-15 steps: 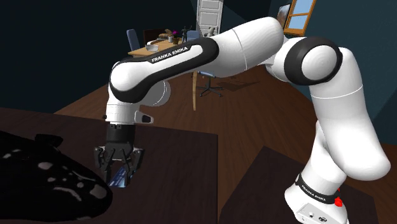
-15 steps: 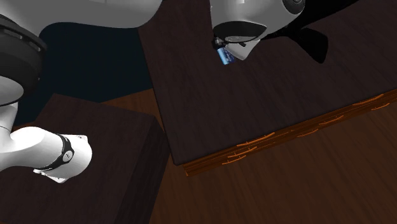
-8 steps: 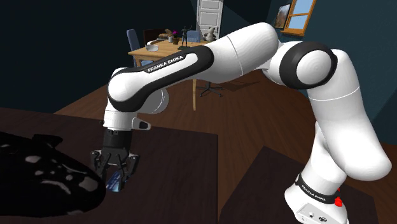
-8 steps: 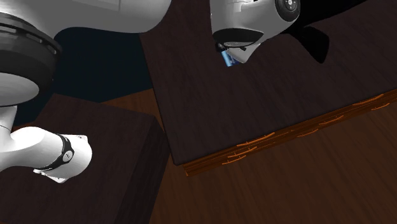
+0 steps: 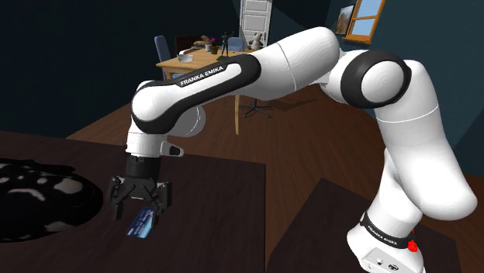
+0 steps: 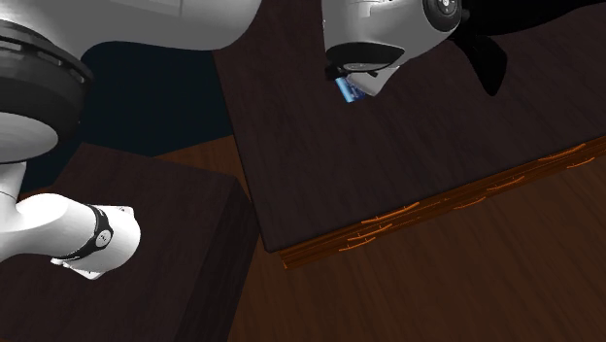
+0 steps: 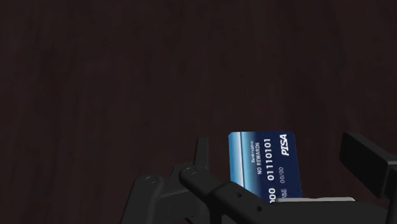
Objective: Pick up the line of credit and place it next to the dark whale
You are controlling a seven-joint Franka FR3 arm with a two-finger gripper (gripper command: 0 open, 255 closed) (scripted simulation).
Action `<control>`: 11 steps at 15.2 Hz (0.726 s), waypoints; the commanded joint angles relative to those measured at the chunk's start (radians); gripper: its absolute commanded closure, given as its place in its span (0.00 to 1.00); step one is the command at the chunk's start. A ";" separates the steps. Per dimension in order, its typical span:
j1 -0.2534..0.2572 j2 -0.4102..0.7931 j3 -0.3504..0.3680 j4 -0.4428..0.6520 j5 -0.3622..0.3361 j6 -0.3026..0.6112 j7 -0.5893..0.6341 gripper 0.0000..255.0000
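Closest to me, the dark box of the stand carries the white arm, which bends up and reaches over towards the shoulder view's left. Its black gripper hangs low over the dark wooden table, pointing down, with the fingers spread wide. The blue card, printed "NO REWARDS" and "PISA", sits between them. There is a gap on either side of it, so neither finger grips it. I cannot tell whether it lies flat on the wood. Just beyond it, towards the shoulder view's left, lies the dark whale, black with pale blotches, near the card but not touching it. Far across the room stand a cluttered desk, a blue chair, a white door and a window.
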 commanded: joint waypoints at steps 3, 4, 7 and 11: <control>-0.033 -0.042 -0.009 0.033 -0.006 -0.086 0.006 0.00; -0.032 -0.042 -0.009 0.033 -0.006 -0.086 0.006 0.00; -0.032 -0.042 -0.009 0.033 -0.006 -0.086 0.006 0.00; -0.032 -0.042 -0.009 0.033 -0.006 -0.086 0.006 0.00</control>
